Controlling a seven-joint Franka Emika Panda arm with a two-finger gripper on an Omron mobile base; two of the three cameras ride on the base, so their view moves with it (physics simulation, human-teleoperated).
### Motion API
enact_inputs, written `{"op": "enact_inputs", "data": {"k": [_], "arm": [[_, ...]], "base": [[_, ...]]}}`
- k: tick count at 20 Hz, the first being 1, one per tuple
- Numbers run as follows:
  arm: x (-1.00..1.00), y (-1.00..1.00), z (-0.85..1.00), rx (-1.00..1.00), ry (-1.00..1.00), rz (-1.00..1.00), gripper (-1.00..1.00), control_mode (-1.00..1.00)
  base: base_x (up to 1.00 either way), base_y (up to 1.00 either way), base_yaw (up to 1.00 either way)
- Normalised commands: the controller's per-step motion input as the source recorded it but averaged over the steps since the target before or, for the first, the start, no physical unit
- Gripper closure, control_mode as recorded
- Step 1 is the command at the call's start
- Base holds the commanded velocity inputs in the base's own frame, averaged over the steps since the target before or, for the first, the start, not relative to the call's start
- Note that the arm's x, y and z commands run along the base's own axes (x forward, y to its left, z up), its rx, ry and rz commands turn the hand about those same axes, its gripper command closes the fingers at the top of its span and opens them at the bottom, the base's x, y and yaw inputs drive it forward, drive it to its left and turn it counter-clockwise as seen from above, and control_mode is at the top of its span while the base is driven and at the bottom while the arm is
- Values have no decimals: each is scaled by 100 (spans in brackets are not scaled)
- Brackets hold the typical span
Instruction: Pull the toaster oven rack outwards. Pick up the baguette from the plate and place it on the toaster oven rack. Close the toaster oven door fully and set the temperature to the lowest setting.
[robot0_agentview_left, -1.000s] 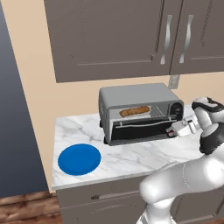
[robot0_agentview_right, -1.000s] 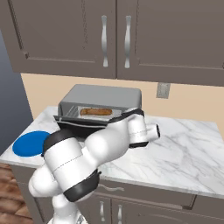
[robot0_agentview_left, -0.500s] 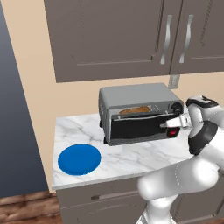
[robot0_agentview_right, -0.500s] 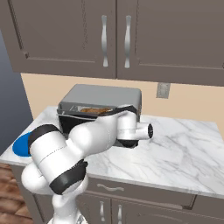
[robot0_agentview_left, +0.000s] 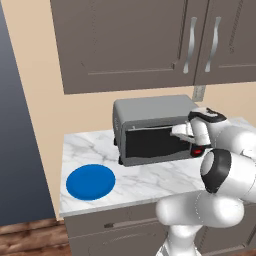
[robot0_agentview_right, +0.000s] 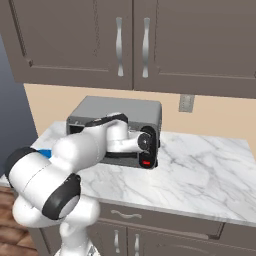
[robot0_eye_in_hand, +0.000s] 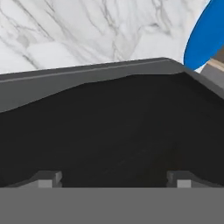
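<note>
1. Grey toaster oven (robot0_agentview_left: 150, 131) sits on the marble desk (robot0_agentview_left: 145, 180), its toaster oven door (robot0_agentview_left: 157, 143) raised nearly shut.
2. Jaws spread wide, grasping nothing, the gripper (robot0_agentview_left: 181, 131) presses against the door's dark glass.
3. Blue plate (robot0_agentview_left: 91, 181) lies bare, left of the oven.

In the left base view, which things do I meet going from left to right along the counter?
Blue plate → toaster oven → red button on the oven's control panel.
</note>
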Motion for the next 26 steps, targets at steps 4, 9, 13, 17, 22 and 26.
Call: {"op": "enact_inputs", "data": {"k": [4,9,13,17,22,26], "arm": [[86,27,85,-4,18,-33,-100,-100],[71,7,95,0,23,-27,-100,-100],[32,-12,100,1,36,-5,-100,-100],[1,-37,100,6,34,0,-100,-100],[0,-47,100,9,26,0,-100,-100],[0,-48,100,9,23,-1,-100,-100]], "base": [[0,0,0],[0,0,0],[0,0,0],[0,0,0],[0,0,0],[0,0,0]]}}
